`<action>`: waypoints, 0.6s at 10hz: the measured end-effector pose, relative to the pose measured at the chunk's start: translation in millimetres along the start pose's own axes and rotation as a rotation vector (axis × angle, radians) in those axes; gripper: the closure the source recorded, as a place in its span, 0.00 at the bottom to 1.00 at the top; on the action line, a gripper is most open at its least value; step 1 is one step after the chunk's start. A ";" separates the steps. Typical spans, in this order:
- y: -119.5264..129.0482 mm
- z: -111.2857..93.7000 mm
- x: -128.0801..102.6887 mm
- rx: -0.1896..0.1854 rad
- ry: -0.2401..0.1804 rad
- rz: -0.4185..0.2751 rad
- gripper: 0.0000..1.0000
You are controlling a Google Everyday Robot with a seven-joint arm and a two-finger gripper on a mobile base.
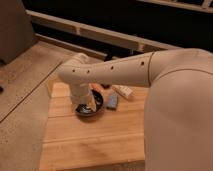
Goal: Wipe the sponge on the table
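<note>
The blue sponge [112, 102] lies flat on the wooden slat table [90, 145], just right of a black bowl [90, 108]. My arm reaches in from the right, bends at the wrist and points down. My gripper [85, 106] hangs open over the left part of the bowl, a short way left of the sponge and not touching it. The wrist hides only the top of the gripper. Nothing shows held in it.
A pale cream oblong box [123, 91] lies behind the sponge and an orange piece [97, 88] sits behind the bowl. My large white arm covers the table's right side. Speckled floor lies to the left, and a dark wall with rails runs behind.
</note>
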 end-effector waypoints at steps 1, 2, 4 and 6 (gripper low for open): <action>-13.4 -10.9 -14.0 0.017 -0.053 -0.044 0.35; -34.2 -28.9 -34.8 0.041 -0.134 -0.109 0.35; -62.8 -57.6 -61.2 0.056 -0.253 -0.202 0.35; -94.3 -79.0 -74.0 0.051 -0.332 -0.212 0.35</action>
